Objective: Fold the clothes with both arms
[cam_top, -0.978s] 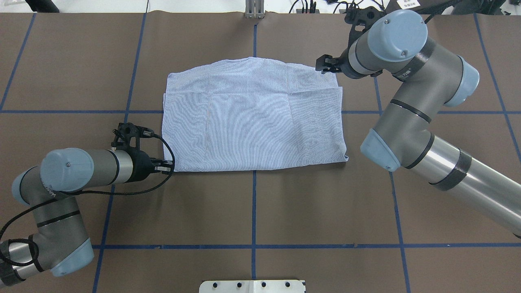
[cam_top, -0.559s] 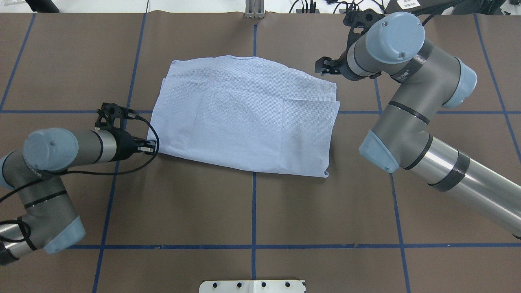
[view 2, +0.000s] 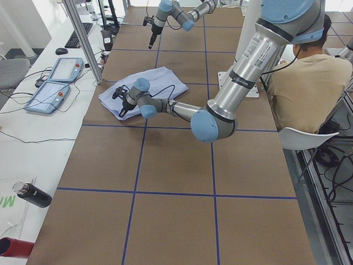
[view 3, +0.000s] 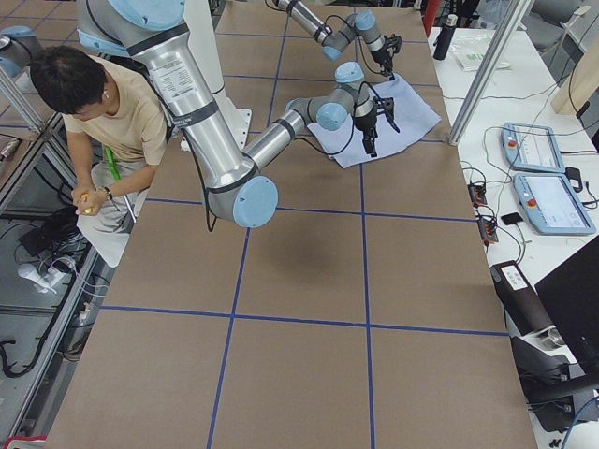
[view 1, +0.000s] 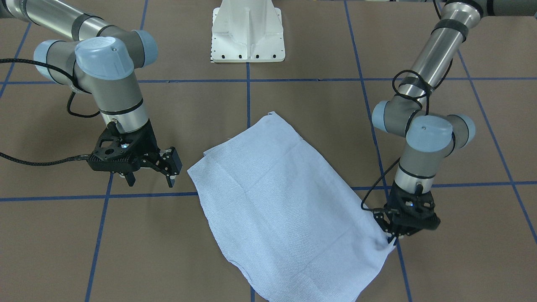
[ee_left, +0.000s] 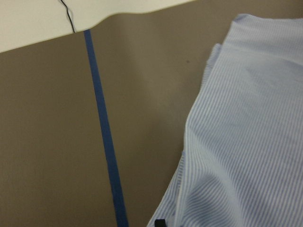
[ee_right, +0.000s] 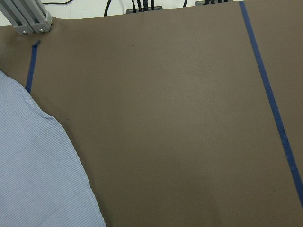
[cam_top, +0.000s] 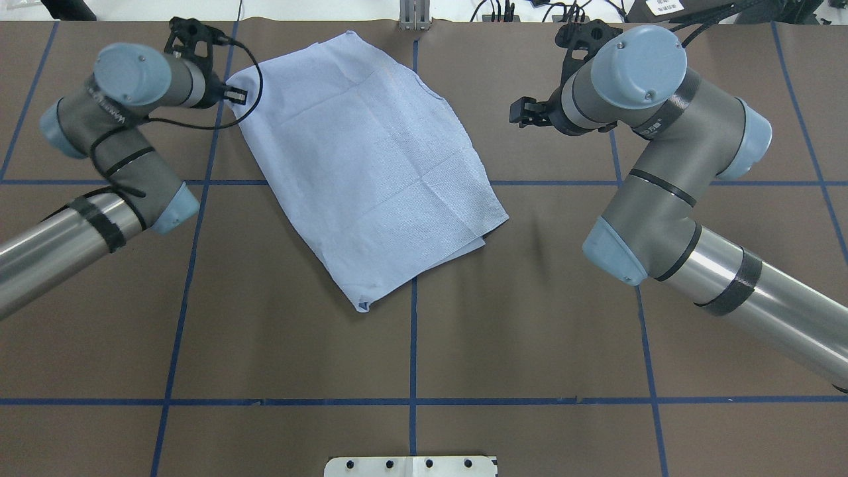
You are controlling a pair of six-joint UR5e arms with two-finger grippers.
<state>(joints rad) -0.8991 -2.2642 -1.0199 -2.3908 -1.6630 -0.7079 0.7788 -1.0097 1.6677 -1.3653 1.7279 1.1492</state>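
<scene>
Currently the left gripper [cam_top: 237,95] is clamping its jaws on one corner of the shirt [cam_top: 371,159], close to the far edge of the bench [cam_top: 530,331] and towards its far left corner. From the front-facing camera this left gripper [view 1: 392,240] is pointing down at a slant, and the cloth is puckering into small wrinkles where the jaws are biting it.

The shirt [view 1: 281,209] is lying folded into a rough rectangle, light blue with fine white stripes. It is running slantwise from the far edge down to the middle of the bench. Its nearest corner is resting just left of the blue tape line [cam_top: 412,344] that is crossing the bench from far edge to near edge. Crease lines are showing across its upper layer, and a lower layer is peeking out along the right-hand side.

The right gripper [cam_top: 520,111] is hanging over bare bench to the right of the shirt, well apart from it and nearer the far edge than the near one. From the front, the right gripper [view 1: 151,178] is holding its jaws spread wide with nothing between them.

The right wrist camera is catching only a curved edge of the shirt [ee_right: 38,179] at its lower left.
</scene>
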